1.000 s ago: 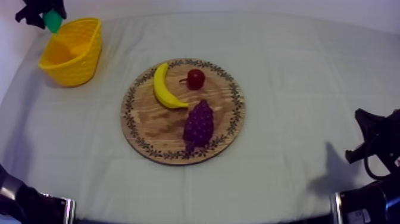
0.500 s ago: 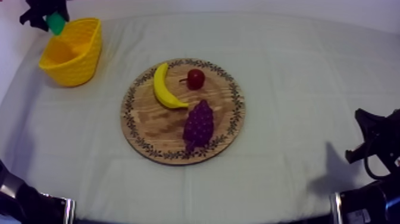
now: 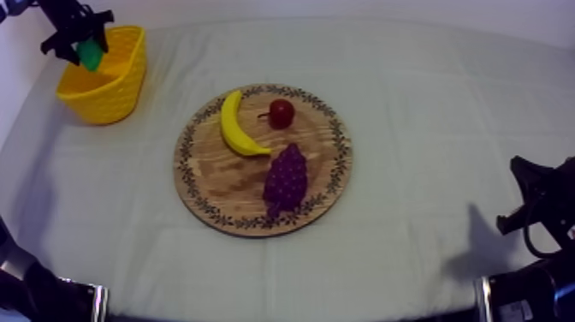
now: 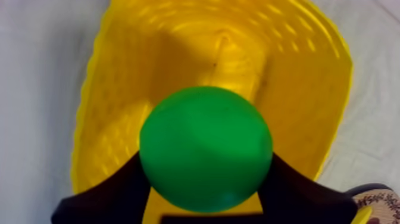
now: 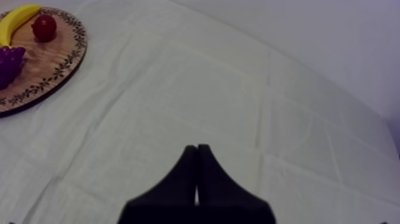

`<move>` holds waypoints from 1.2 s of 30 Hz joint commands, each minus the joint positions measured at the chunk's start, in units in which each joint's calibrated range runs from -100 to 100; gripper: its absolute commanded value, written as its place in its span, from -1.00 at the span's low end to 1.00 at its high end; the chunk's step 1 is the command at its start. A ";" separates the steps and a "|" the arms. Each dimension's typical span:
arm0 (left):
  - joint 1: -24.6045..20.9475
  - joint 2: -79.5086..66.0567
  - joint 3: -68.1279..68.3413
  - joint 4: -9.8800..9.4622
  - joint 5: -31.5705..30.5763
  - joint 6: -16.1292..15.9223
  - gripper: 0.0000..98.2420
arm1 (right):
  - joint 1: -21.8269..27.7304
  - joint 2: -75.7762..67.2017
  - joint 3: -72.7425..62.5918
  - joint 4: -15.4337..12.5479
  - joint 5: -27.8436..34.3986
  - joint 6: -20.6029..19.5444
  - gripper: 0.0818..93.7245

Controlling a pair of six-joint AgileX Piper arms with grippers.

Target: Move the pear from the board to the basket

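Right now the left jaws grip the pear (image 4: 205, 149), poised over the open yellow basket (image 4: 297, 77) at the tabletop's (image 3: 428, 103) far left corner. Right jaws pressed together, empty, well apart from the wooden board (image 3: 222, 171) with banana (image 3: 233, 127), grapes (image 3: 286, 178) and small red fruit (image 3: 281, 112).

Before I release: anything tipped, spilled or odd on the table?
Nothing stands out. The left tool holds the pear over the upright basket; banana, grapes and small red fruit lie on the board.
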State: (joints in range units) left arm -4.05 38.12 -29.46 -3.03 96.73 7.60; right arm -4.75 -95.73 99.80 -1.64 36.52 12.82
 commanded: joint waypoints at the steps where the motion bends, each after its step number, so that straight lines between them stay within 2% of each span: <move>1: 0.02 0.85 -0.05 0.03 -0.22 -0.04 0.10 | 0.00 -0.03 -0.02 0.01 0.02 0.00 -1.00; 7: 0.15 3.46 0.36 0.41 -1.70 -0.32 0.10 | 0.00 -0.03 -0.02 0.01 0.02 0.00 -1.00; 11: -0.24 4.68 1.63 1.91 -3.30 -1.25 0.15 | 0.00 -0.03 -0.02 0.01 0.02 0.00 -1.00; 17: -0.71 5.03 3.05 3.70 -5.07 -2.58 0.41 | 0.00 -0.03 -0.02 0.01 0.02 0.00 -1.00; 25: -0.91 4.77 2.86 3.84 -5.45 -2.96 0.86 | 0.00 -0.03 -0.02 0.01 0.02 0.00 -1.00; 36: -1.57 4.88 3.11 3.61 -5.42 -2.96 0.94 | 0.00 -0.03 -0.02 0.01 0.02 0.00 -1.00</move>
State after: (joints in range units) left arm -5.61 42.91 -26.37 0.64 91.24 4.66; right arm -4.75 -95.73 99.80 -1.64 36.52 12.82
